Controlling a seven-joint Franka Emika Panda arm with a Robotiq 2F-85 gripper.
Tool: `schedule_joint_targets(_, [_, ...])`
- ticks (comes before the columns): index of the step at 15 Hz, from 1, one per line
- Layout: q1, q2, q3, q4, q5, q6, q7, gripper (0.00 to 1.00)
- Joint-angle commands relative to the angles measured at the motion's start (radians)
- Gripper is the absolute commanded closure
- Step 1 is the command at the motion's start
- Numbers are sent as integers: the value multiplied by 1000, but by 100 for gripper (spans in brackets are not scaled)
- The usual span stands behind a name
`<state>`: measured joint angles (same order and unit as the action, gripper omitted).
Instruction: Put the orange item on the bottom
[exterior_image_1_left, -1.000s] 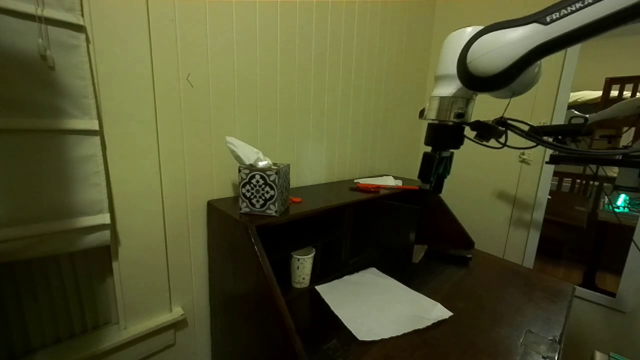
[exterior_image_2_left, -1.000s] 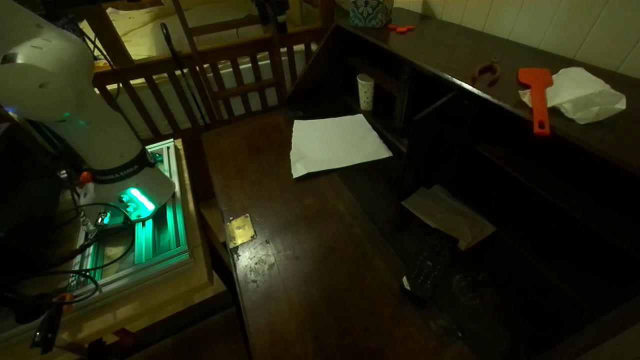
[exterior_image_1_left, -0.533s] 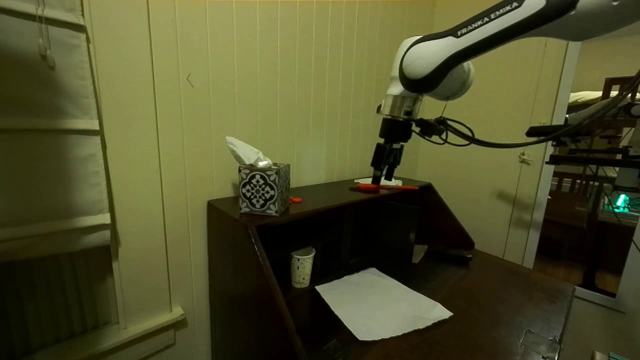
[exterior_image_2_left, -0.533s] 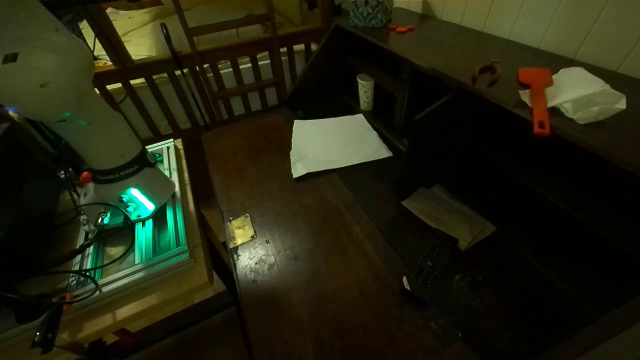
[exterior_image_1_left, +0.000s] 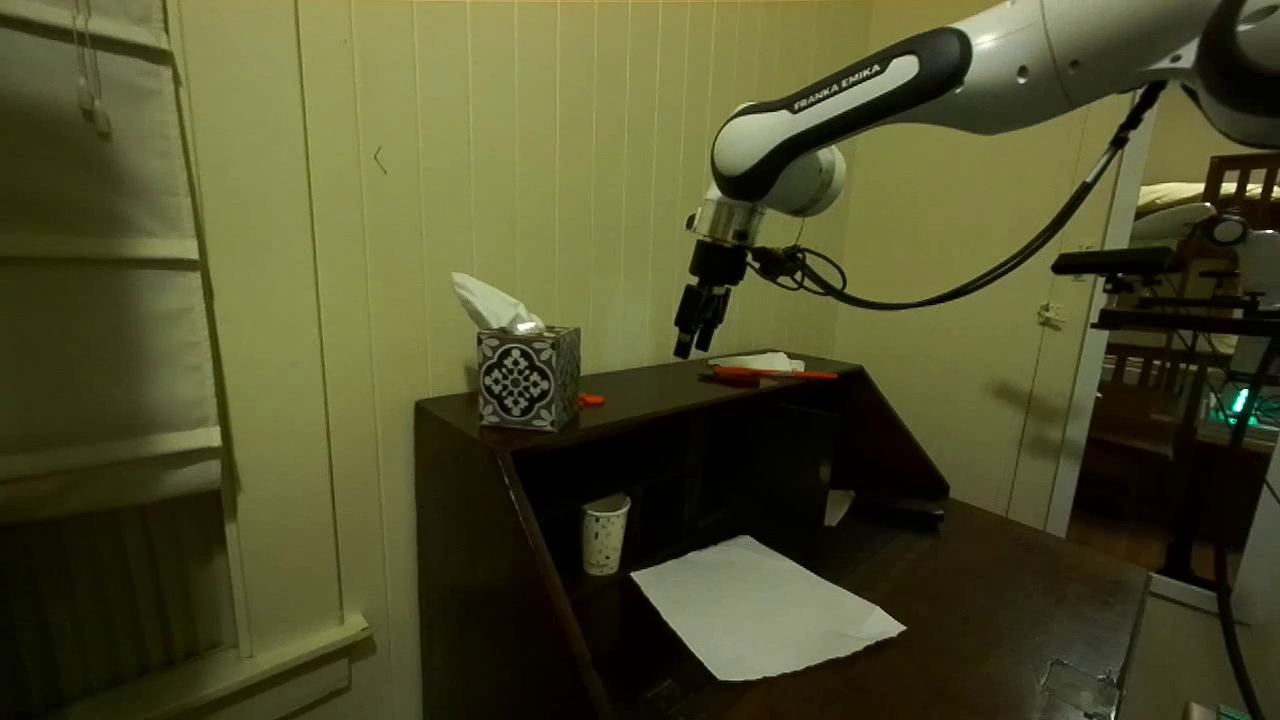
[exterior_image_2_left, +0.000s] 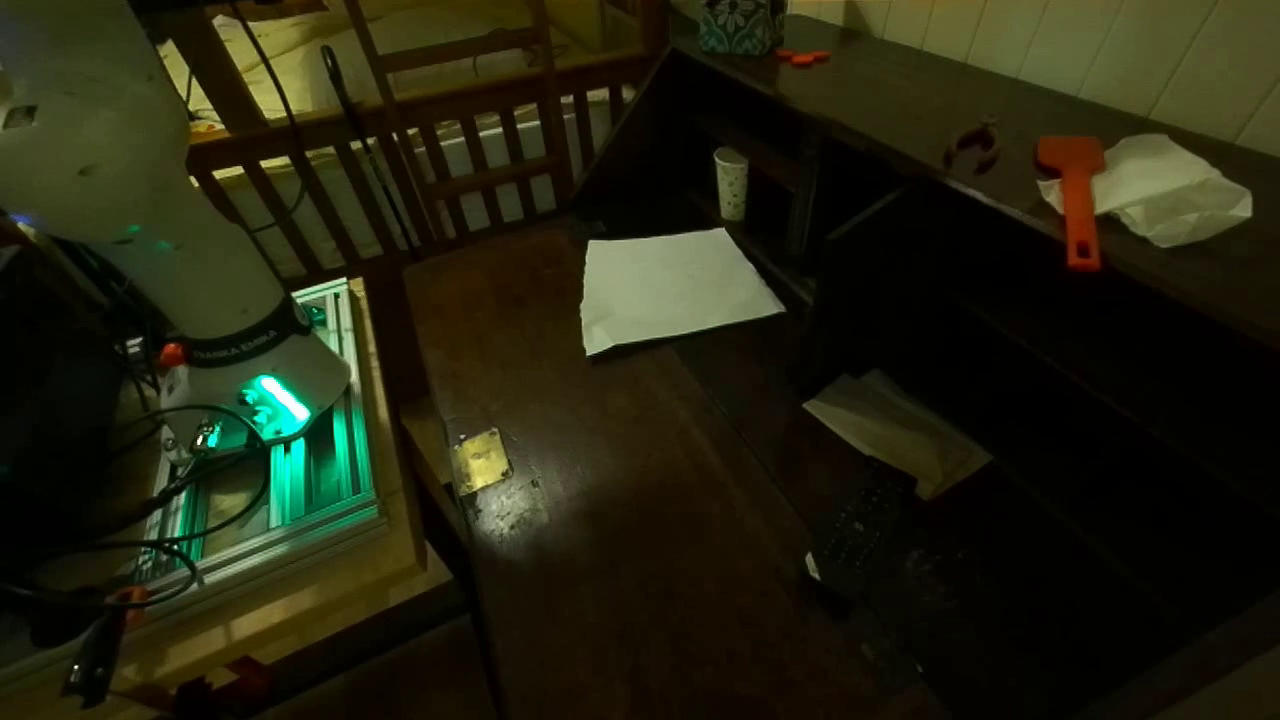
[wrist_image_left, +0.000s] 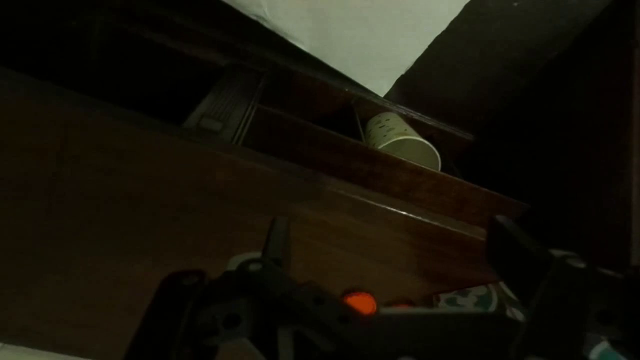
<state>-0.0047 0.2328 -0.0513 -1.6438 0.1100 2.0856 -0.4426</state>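
Observation:
The orange item lies on the narrow upper shelf beside the tissue box; it also shows there in an exterior view. In the wrist view the orange item is partly hidden behind the gripper's dark body. My gripper hangs above the upper shelf, to the right of the orange item and apart from it. In the wrist view the gripper's fingers are wide apart with nothing between them. The bottom, the broad dark-brown lower level, also shows in an exterior view.
The patterned tissue box stands on the upper shelf. An orange scraper, a crumpled white tissue and a dark red clamp lie farther along. A cup and a white paper are below.
My arm has swung leftward in an exterior view, carrying the gripper from the shelf's right end, past the scraper, toward the tissue box. The objects have not moved.

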Motion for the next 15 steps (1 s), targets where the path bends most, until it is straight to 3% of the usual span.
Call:
schedule_joint_targets(1, [-31,176,40,236,5,-67,-20,0])
schedule_joint_targets(2, [-31,198,49,272,21,-94,18,0])
schedule_joint_targets(3, [-34,118,48,142,-12,-28,3,0])
schedule_joint_targets(6, [-35,180,62,225,-13,-58,18,0])
schedule_joint_targets(10, [-38,185,62,242,-13,-66,19,0])
schedule_joint_targets(15, [-7,297,73,330,-93,23,23,0])
